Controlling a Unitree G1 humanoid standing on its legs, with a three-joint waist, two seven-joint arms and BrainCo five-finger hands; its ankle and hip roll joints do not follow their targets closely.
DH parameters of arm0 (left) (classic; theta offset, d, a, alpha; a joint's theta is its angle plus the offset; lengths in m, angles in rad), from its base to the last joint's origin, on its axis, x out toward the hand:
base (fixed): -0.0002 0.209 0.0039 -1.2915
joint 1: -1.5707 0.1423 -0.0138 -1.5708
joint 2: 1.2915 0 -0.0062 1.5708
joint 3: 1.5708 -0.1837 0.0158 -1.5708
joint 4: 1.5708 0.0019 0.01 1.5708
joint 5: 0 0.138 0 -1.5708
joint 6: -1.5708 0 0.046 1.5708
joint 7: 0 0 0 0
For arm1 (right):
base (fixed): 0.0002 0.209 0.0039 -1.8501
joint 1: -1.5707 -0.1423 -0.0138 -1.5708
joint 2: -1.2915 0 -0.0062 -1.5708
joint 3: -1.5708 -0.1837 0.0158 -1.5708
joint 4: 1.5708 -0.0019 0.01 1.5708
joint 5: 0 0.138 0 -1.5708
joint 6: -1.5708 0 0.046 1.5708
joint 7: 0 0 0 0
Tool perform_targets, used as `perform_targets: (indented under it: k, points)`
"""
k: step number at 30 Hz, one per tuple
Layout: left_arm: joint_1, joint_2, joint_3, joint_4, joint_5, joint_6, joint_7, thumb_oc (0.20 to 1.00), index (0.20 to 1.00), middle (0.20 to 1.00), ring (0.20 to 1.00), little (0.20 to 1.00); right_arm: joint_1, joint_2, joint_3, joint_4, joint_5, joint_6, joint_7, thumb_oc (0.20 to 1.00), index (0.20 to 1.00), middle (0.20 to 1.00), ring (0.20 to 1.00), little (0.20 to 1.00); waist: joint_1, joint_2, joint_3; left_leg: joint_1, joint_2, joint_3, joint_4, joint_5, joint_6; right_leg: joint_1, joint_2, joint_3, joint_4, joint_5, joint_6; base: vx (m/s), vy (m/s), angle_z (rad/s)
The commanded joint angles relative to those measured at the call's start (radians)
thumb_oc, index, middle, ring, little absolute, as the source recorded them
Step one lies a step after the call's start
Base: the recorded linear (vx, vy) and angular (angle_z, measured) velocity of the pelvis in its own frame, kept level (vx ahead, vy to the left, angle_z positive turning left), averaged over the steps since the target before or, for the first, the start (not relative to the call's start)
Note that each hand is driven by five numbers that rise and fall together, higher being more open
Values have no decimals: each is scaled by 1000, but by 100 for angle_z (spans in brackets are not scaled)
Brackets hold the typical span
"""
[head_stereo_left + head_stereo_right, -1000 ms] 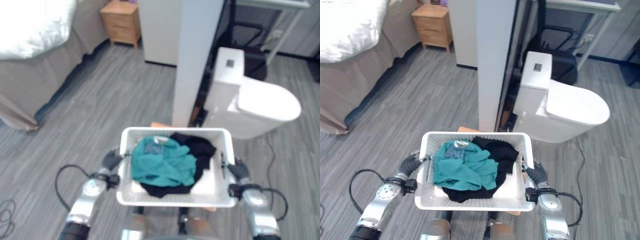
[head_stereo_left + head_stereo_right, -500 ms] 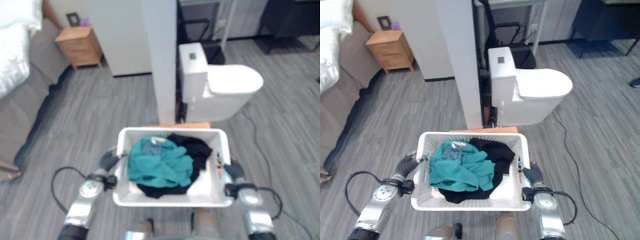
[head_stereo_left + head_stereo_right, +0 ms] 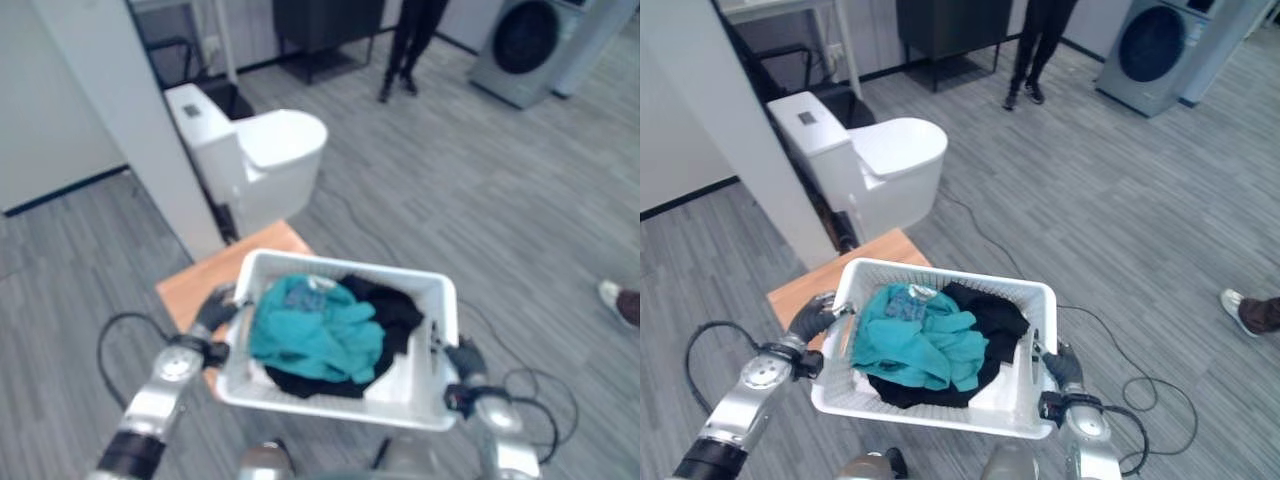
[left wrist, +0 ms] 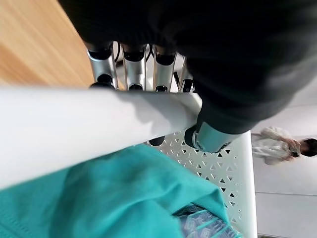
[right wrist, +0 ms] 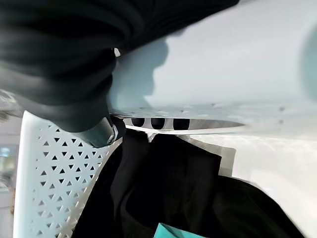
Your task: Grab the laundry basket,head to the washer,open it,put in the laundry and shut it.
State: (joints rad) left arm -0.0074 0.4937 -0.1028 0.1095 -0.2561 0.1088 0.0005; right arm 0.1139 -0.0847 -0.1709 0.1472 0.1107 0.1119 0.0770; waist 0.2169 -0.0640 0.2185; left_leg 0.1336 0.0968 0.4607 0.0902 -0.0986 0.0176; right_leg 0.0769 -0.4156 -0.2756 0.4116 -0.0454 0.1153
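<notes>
held a white basket (image 3: 940,400) between both hands, out in front of the body, above grey plank floor (image 3: 1090,210). left hand (image 3: 812,318) clamped on the rim at the basket's 9 o'clock side, fingers (image 4: 130,67) curled under the rim and thumb hooked over into the perforated wall, as seen at the left wrist. right hand (image 3: 1062,366) gripped the rim at the 3 o'clock side, dark fingertips poking through the handle slot and thumb pressed against the inside wall, as seen at the right wrist. carried laundry inside: a teal garment (image 3: 915,335) heaped toward 9 o'clock, close to the left hand, and black cloth (image 3: 990,318) under and beside it toward 3 o'clock, reaching up to the right hand's side. sat directly above a wooden board (image 3: 820,280) whose bare part showed at 10 o'clock of the basket. stood a white toilet (image 3: 875,160) at 11 o'clock beyond the board, next to a white partition (image 3: 710,130). placed a grey washer (image 3: 1155,50) far off at 1 o'clock, round dark door facing the room, well apart from the basket. showed a person's dark legs (image 3: 1040,40) at 12 o'clock, far back, and another person's shoe (image 3: 1240,305) at 3 o'clock by the edge.
</notes>
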Motion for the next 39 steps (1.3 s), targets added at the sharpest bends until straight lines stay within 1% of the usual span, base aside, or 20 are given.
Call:
perform_targets:
  k: [1,2,3,5,6,8,9,10,11,12,14,23,25,26,29,30,31,32,37,39]
  points:
    - [-56,62,108,-58,-35,-77,24,200,200,200,200,200,-50,-13,-59,-162,112,-100,46,200,200,200,200,200,37,51,-75,-110,74,-221,-100,111,-63,173,17,74,-243,89,6,-156,-345,-57]
    - [-66,69,104,-49,-52,-84,36,200,200,200,200,200,-38,-21,-49,-169,116,-100,57,200,200,200,200,200,26,42,-65,-117,95,-237,-109,134,-77,152,49,131,-285,45,11,-155,-346,-1]
    - [-66,69,104,-49,-52,-84,36,200,200,200,200,200,-38,-21,-49,-169,116,-100,57,200,200,200,200,200,26,43,-65,-116,95,-237,-109,134,-77,153,49,130,-285,45,11,-127,-318,14]
    - [-42,32,120,-31,-51,-87,39,200,200,200,200,200,-53,-13,-15,-127,132,-106,76,200,200,200,200,200,47,36,-63,-110,133,-212,-109,151,-102,183,56,49,-344,-3,23,-153,-341,-26]
    - [-11,5,136,-41,-51,-85,39,200,200,200,200,200,-38,-31,-10,-142,124,-108,80,200,200,200,200,200,55,43,-57,-127,166,-220,-97,164,-112,187,92,57,-367,-25,9,-158,-325,-72]
    - [-7,-13,143,-40,-57,-89,39,200,200,200,200,200,-39,-41,-2,-137,123,-109,79,200,200,200,200,200,51,50,-46,-136,175,-248,-78,164,-118,193,109,60,-372,-42,1,-139,-225,-35]
    - [-7,-34,151,-35,-57,-92,40,200,200,200,200,200,-59,-50,15,-121,122,-114,75,200,200,200,200,200,65,59,-31,-147,174,-329,-50,155,-125,182,119,74,-364,-53,-9,-181,-201,14]
    - [-8,-48,150,-35,-60,-94,39,200,200,200,200,200,-71,-55,27,-115,123,-122,67,200,200,200,200,200,78,72,-23,-146,156,-432,-58,140,-122,170,127,93,-351,-62,-15,-166,-191,-10]
    - [-3,-57,146,-43,-62,-91,31,200,200,200,200,200,-61,-68,22,-123,118,-120,70,200,200,200,200,200,77,82,-15,-149,146,-523,-81,146,-127,166,145,102,-347,-64,-29,-105,-149,-45]
    - [7,-63,144,-46,-67,-91,27,200,200,200,200,200,-52,-72,15,-127,118,-121,69,200,200,200,200,200,69,83,-16,-154,140,-540,-92,153,-125,166,152,98,-351,-60,-32,-59,-142,-47]
    - [12,-59,130,-36,-71,-87,18,200,200,200,200,200,-55,-56,11,-121,122,-114,77,200,200,200,200,200,44,78,-24,-146,132,-526,-107,161,-121,181,170,98,-364,-64,-35,5,-94,-13]
    - [-67,-11,100,-7,-57,-83,24,200,200,200,200,200,-82,-32,30,-103,140,-118,69,200,200,200,200,200,18,90,-33,-114,142,-499,-178,204,-131,178,213,129,-352,-80,-53,-23,-56,4]
    - [-95,-2,84,11,-57,-84,23,200,200,200,200,200,-99,-32,36,-89,151,-123,57,200,200,200,200,200,5,94,-23,-121,178,-501,-178,218,-134,134,270,153,-287,-111,-86,-135,-280,15]
    - [-95,-2,84,11,-57,-84,23,200,200,200,200,200,-99,-32,36,-89,151,-123,57,200,200,200,200,200,5,94,-23,-122,179,-500,-178,218,-134,133,270,154,-287,-112,-86,-100,-263,10]
    - [-85,2,87,5,-66,-86,19,200,200,200,200,200,-89,-45,42,-112,164,-120,62,200,200,200,200,200,-17,92,-8,-121,220,-498,-178,238,-126,113,330,168,-254,-124,-115,-69,-220,-7]
    - [-85,2,87,5,-66,-86,19,200,200,200,200,200,-89,-45,42,-112,164,-120,62,200,200,200,200,200,-17,92,-8,-121,220,-498,-178,238,-126,113,330,168,-254,-124,-115,-128,-399,-8]
    - [-68,5,95,-5,-67,-86,17,200,200,200,200,200,-87,-62,47,-126,170,-125,64,200,200,200,200,200,-26,87,6,-119,252,-492,-178,251,-116,99,368,174,-241,-121,-128,-130,-399,-7]
    - [-56,3,99,-11,-68,-86,15,200,200,200,200,200,-82,-69,44,-132,175,-127,65,200,200,200,200,200,-27,84,9,-125,260,-487,-178,253,-114,96,378,175,-241,-117,-132,-130,-399,-16]
    - [-26,-21,114,-16,-64,-79,7,200,200,200,200,200,-43,-81,21,-147,188,-119,58,200,200,200,200,200,-46,79,9,-160,260,-467,-168,251,-95,86,392,178,-236,-107,-142,-39,-178,-18]
    - [-6,-51,129,-15,-58,-76,-4,200,200,200,200,200,-5,-89,5,-148,195,-107,60,200,200,200,200,200,-58,65,25,-200,234,-455,-64,228,-70,90,378,170,-243,-82,-143,-3,-152,34]
